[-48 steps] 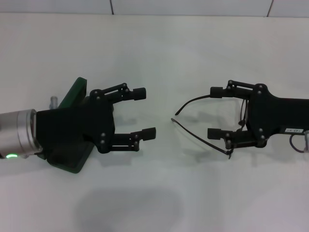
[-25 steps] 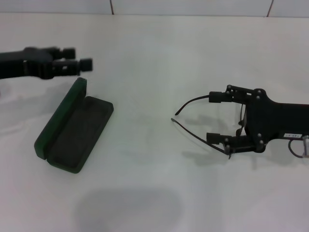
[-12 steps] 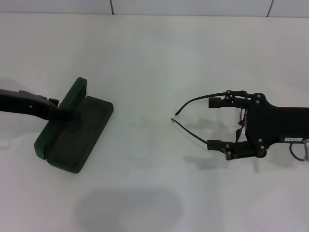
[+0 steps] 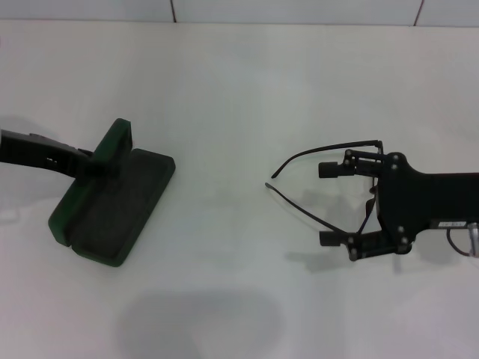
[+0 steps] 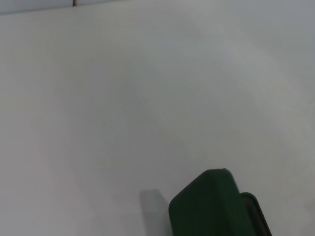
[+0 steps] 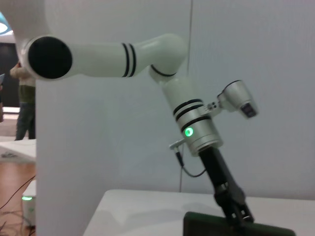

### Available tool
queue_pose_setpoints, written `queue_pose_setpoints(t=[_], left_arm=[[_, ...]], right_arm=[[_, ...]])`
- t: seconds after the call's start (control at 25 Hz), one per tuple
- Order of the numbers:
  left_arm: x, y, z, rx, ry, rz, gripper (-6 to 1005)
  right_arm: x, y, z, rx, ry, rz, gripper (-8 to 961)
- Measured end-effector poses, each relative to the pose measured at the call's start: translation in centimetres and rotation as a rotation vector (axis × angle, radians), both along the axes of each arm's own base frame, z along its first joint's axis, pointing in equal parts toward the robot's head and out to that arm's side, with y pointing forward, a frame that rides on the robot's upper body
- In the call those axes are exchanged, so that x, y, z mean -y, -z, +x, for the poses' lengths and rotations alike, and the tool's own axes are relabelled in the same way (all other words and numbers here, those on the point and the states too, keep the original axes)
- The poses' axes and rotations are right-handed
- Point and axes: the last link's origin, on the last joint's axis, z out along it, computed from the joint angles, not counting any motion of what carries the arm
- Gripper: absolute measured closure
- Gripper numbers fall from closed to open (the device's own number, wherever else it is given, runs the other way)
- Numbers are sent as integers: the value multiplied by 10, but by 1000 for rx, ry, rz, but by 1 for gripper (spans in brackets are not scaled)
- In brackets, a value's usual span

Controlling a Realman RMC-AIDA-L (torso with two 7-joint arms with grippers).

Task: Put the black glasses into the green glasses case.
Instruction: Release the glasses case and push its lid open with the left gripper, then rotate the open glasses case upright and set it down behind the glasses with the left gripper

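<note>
You have the black glasses [image 4: 329,187] lying unfolded on the white counter [image 4: 239,90] at the right of the head view, temple arms stretched toward the centre. The right end effector [image 4: 327,204] sits over the lens end with its fingers spread wide, one at each side of the frame; nothing is gripped as far as the head view shows.

The green glasses case [image 4: 112,196] lies open at the left of the frame, its lid raised at the far left edge and the dark lined tray facing up. The left end effector [image 4: 90,166] reaches in from the left edge and meets the lid; whether its fingers are pinching the lid or just resting there, you cannot tell. The left wrist view shows only a green corner of the case [image 5: 216,206]; the right wrist view shows the left arm [image 6: 197,128] coming down onto the case.

Judge these glasses as very light, springy and easily bent, with smooth lenses that could slip or scratch. Take hold at the bridge or the top rim of the front, the stiffest part, not on the thin temple arms, and close gently.
</note>
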Motion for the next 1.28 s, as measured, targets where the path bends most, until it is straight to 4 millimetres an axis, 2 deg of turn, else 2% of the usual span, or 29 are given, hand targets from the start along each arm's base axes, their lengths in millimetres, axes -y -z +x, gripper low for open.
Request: queue_pose_setpoints(t=[0.12, 0.36, 0.48, 0.6, 0.8, 0.92, 1.12, 1.28], left_arm=[[-2, 1, 2, -8, 17, -7, 242], [-13, 1, 12, -17, 92, 9, 499], [-26, -1, 25, -24, 164, 25, 710], [-44, 0, 43, -46, 252, 16, 732], [-78, 9, 85, -123, 432, -21, 768], [-89, 18, 107, -180, 538, -42, 790], [-102, 59, 150, -324, 775, -120, 791], [-102, 97, 179, -398, 899, -184, 792]], right_arm=[[2, 2, 0, 19, -23, -14, 95], [7, 9, 0, 59, -71, -50, 95], [10, 12, 0, 64, -92, -54, 95], [12, 14, 1, 63, -96, -51, 95], [15, 15, 4, 61, -90, -47, 95], [17, 19, 2, 48, -92, -48, 95], [26, 24, 5, 28, -91, -42, 95], [33, 30, 6, 12, -83, -43, 95]])
